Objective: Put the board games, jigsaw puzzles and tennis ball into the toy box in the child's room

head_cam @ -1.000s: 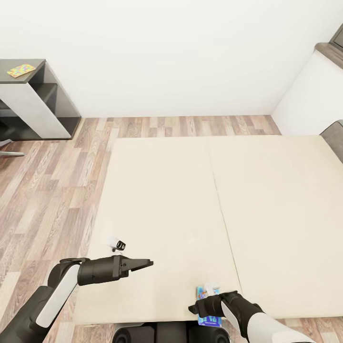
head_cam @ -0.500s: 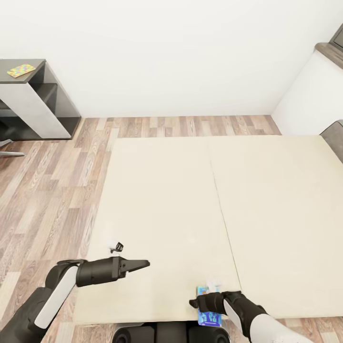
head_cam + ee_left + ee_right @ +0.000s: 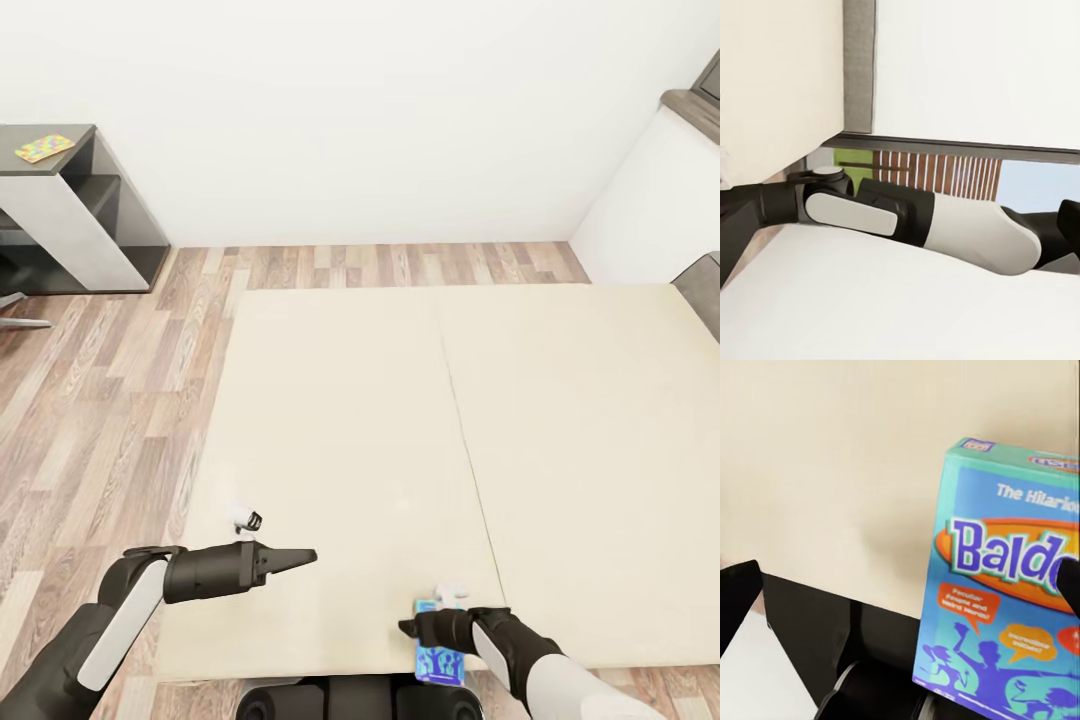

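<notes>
Reaching seems the right word for what the right gripper [image 3: 425,630] is up to: its dark fingers look wide open at the small blue printed cardboard game box [image 3: 440,660] at the near edge of the big low bed with its plain beige two-part mattress [image 3: 400,420], though from the head view I cannot quite see both fingers, so I call it a judgement. In the right wrist view the blue box [image 3: 1009,585] stands just beyond the fingers, glossy, sharp-cornered, with cartoon lettering and orange speech bubbles, one dark fingertip [image 3: 1069,585] touching its edge. The box looks stiff and light, easy to lift but apt to swing if held by one corner. The left gripper [image 3: 300,555] hangs over the mattress well to the side, its two slim black fingers wide apart with nothing between them. So the step in hand is collecting a board game from the bed; next it calls for gripping the box, lifting it clear and carrying it to the dark grey framed desk [image 3: 85,140] far beyond the fingers, where a thin multicoloured jigsaw slab [image 3: 43,148] lies flat. The floor is striped wood plank [image 3: 110,400].
</notes>
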{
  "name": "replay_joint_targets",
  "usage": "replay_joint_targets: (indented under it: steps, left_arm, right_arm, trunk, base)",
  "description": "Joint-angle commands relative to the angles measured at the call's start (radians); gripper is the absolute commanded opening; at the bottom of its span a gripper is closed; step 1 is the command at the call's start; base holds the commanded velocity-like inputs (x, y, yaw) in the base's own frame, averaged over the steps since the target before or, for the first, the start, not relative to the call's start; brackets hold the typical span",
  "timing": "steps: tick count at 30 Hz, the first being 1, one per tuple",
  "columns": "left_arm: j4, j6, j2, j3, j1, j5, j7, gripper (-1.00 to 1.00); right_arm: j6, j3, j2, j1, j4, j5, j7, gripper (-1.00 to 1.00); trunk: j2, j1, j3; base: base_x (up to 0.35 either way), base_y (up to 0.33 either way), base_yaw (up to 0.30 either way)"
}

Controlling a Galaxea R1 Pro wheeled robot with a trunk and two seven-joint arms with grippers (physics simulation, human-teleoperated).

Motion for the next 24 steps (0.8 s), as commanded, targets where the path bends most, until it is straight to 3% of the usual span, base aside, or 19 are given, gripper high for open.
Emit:
replay_joint_targets:
  steps: [1,11,16,17,24]
  left_arm:
    - [0.000,0.004,0.003,-0.001,-0.001,0.002,-0.001,1.00]
    - [0.000,0.004,0.010,0.000,-0.001,0.002,-0.001,1.00]
    - [0.001,0.004,0.013,0.001,-0.001,0.002,-0.001,1.00]
    - [0.001,0.004,0.013,0.002,-0.001,0.002,-0.001,1.00]
    - [0.002,0.004,0.013,0.013,-0.001,0.002,-0.002,1.00]
  right_arm:
    - [0.000,-0.008,-0.003,-0.001,-0.008,0.010,-0.003,1.00]
    - [0.008,-0.005,-0.028,0.000,-0.023,-0.025,0.032,1.00]
    - [0.032,-0.009,-0.041,0.001,-0.049,0.004,0.063,1.00]
    - [0.033,-0.009,-0.046,0.001,-0.080,0.056,0.107,1.00]
    - [0.038,-0.007,-0.088,0.001,-0.081,0.056,0.193,1.00]
  trunk:
    - [-0.001,0.001,-0.001]
    - [-0.001,0.001,-0.001]
    - [-0.001,0.001,-0.001]
    - [-0.001,0.001,-0.001]
    - [-0.001,0.001,-0.001]
  base:
    - [0.000,0.000,0.000]
    - [0.000,0.000,0.000]
    - [0.000,0.000,0.000]
    - [0.000,0.000,0.000]
    - [0.000,0.000,0.000]
